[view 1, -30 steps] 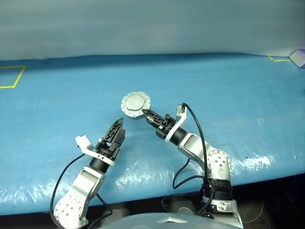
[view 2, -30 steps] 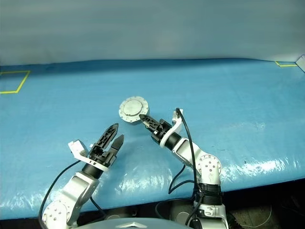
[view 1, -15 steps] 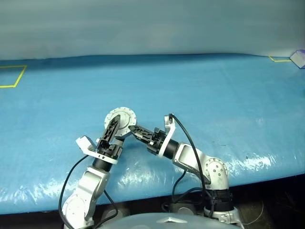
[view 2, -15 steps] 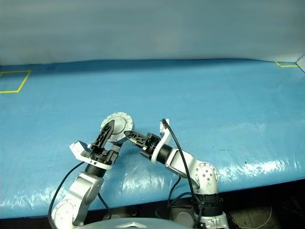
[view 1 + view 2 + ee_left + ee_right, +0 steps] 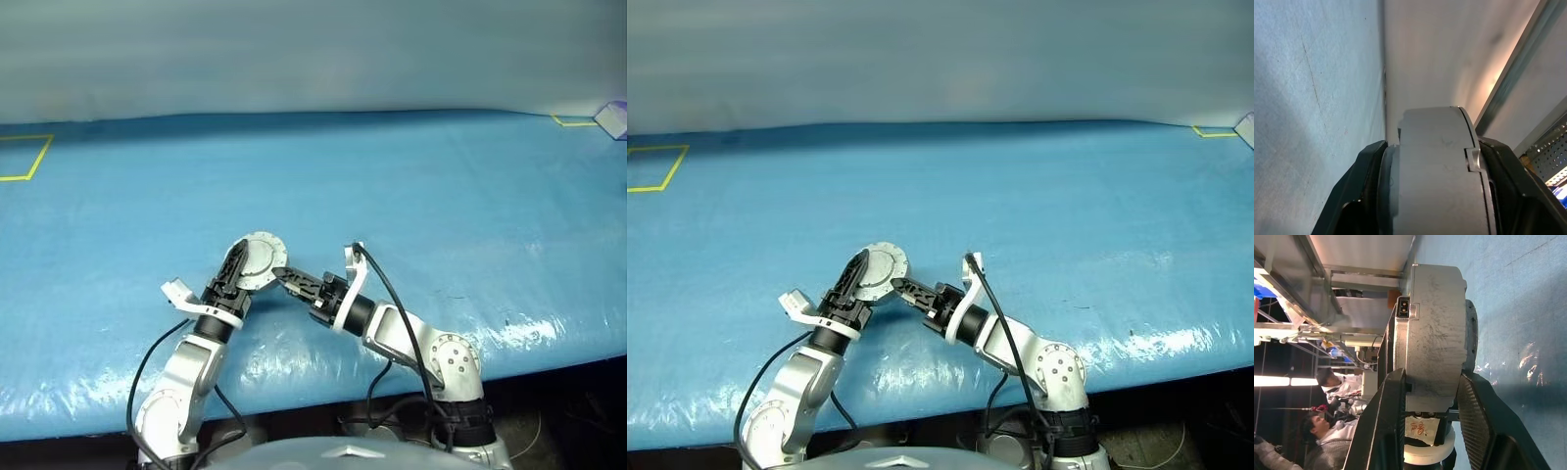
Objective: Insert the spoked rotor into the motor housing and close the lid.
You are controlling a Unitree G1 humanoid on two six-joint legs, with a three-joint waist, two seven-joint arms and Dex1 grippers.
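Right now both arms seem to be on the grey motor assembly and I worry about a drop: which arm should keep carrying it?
Probably the left. The left gripper has its fingers either side of the grey motor assembly; the right gripper grips only its edge, so it could let go.

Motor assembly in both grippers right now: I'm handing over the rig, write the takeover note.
Right gripper: shut on the edge of the closed motor assembly, held flat above the blue table.
Left gripper: jaws around the opposite edge; firm grip cannot be confirmed.
Done: the lid appears to sit on the motor housing; the rotor is presumably inside.
Left: confirm the lid is fully seated, then set the assembly down.
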